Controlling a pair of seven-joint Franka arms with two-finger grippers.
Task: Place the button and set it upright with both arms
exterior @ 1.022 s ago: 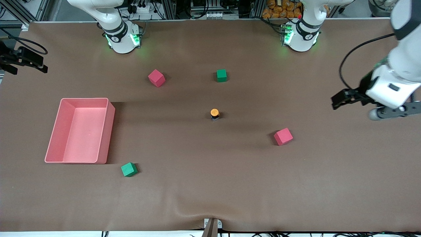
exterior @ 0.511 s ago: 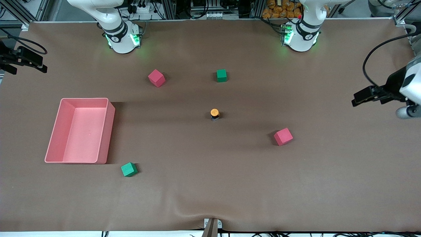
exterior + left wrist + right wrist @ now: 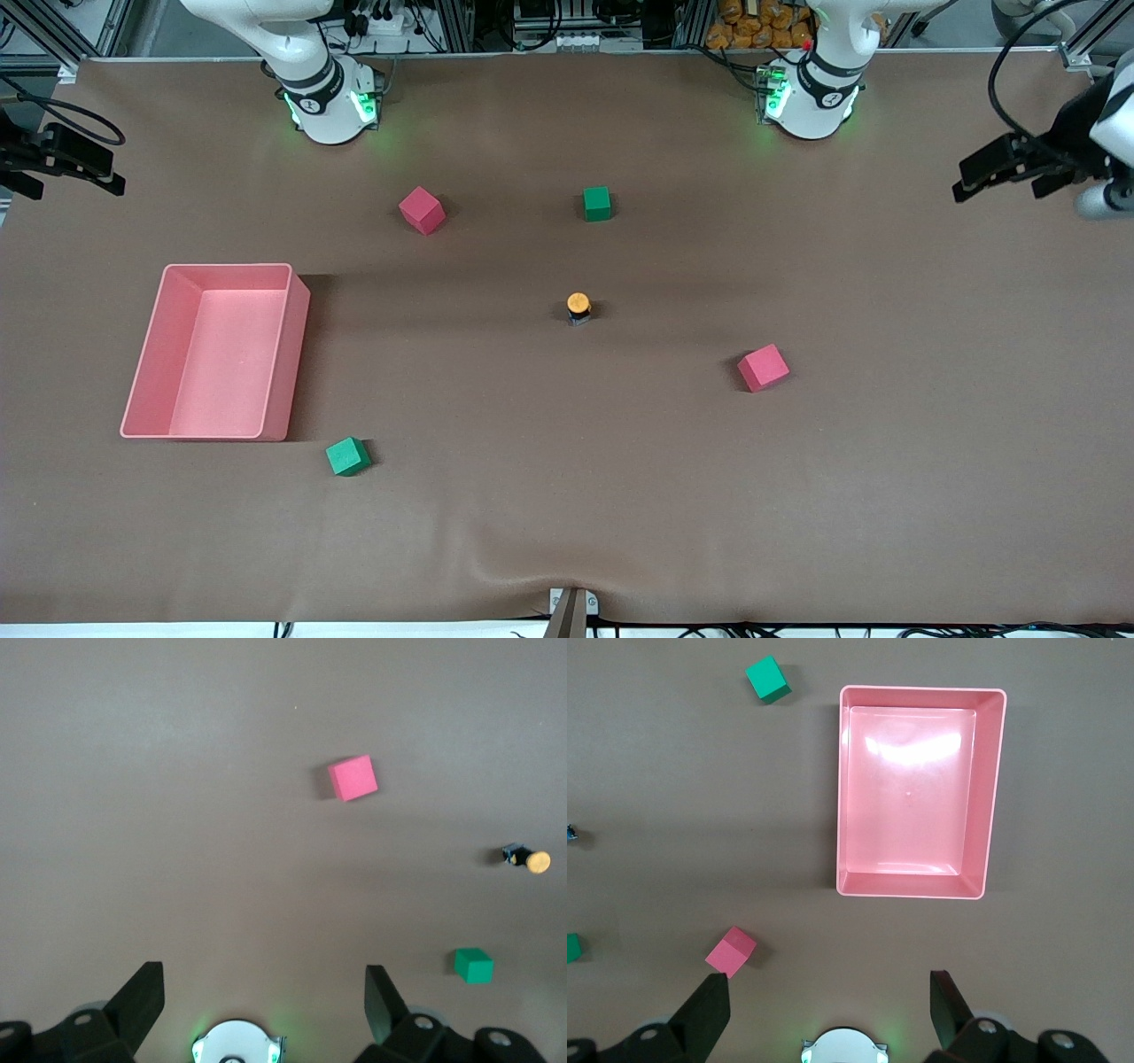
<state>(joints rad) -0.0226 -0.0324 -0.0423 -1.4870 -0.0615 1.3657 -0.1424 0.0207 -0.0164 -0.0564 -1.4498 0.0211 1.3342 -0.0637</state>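
The button [image 3: 578, 307] stands upright mid-table, its orange cap on top of its short black body, with nothing touching it. It also shows in the left wrist view, where the button [image 3: 528, 859] is small and far off. My left gripper [image 3: 264, 981] hangs open and empty, high over the left arm's end of the table, well away from the button. High over the right arm's end of the table, my right gripper [image 3: 831, 985] is also open and empty, and that arm waits there.
A pink tray [image 3: 297, 354] sits empty toward the right arm's end. Red cubes [image 3: 422, 210] [image 3: 763, 368] and green cubes [image 3: 597, 203] [image 3: 347, 456] lie scattered around the button. The brown mat has a wrinkle at its front edge [image 3: 532, 554].
The left arm has swung up and away toward the table's corner by its base, leaving the area beside the red cube. The button, the cubes and the right arm have not moved.
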